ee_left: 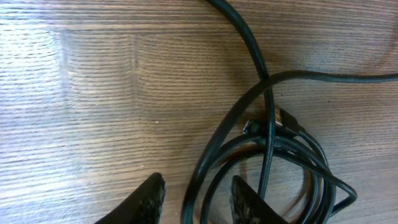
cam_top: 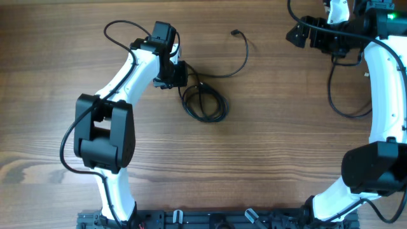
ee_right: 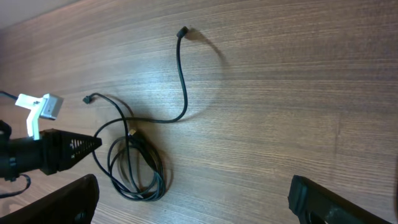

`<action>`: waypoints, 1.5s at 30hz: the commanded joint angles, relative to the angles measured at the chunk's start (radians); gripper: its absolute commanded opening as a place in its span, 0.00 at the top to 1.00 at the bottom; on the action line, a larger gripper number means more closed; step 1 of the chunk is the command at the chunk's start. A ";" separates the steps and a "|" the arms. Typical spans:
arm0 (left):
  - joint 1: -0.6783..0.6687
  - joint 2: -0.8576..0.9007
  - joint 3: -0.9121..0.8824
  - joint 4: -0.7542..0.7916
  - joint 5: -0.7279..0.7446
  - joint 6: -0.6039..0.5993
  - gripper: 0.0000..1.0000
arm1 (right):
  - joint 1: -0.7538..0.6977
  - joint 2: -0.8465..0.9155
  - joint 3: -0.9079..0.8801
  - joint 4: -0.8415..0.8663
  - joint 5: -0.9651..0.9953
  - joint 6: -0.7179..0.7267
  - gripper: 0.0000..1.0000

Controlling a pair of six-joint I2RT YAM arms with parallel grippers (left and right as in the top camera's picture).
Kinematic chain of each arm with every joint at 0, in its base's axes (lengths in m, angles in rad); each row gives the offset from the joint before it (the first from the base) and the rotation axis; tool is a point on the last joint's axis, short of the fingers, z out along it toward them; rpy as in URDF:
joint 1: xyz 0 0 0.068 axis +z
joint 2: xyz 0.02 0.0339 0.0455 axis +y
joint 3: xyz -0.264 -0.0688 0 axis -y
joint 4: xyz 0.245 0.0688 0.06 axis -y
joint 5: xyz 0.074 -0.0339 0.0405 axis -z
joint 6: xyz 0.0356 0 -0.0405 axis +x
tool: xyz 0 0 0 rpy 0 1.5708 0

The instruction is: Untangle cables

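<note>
Wood-grain brown desk (cam_top: 267, 159) fills every view. On it the left hand (ee_left: 196, 205) sits low with its two black fingers parted. One strand of the thin black cables (ee_left: 273, 149) runs between them, not pinched as far as I can judge. The coiled bunch lies just ahead of those fingers, toward the desk's middle. From the coil one long tail arcs away to a small plug (cam_top: 234, 32) on the other arm's side. The right hand (ee_right: 194, 183), spread wide and empty, hangs well apart, so the left is clearly nearer.
</note>
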 commanded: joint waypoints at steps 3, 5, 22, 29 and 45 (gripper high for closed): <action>-0.007 0.049 -0.013 0.008 -0.002 0.020 0.96 | 0.004 0.019 -0.004 -0.004 0.010 -0.013 0.00; -0.006 0.035 -0.005 0.015 -0.002 0.020 0.96 | 0.004 0.019 -0.004 -0.005 0.010 -0.013 0.00; -0.001 -0.568 0.122 0.053 0.171 -0.175 0.96 | 0.122 0.019 -0.004 0.005 -0.091 -0.043 0.01; 0.043 -0.586 0.122 0.224 0.095 -0.625 0.96 | 0.172 0.019 -0.004 0.006 -0.289 -0.091 0.00; 0.060 -0.586 0.122 0.089 -0.079 -1.160 0.96 | 0.438 0.019 -0.004 0.140 -0.190 0.083 0.20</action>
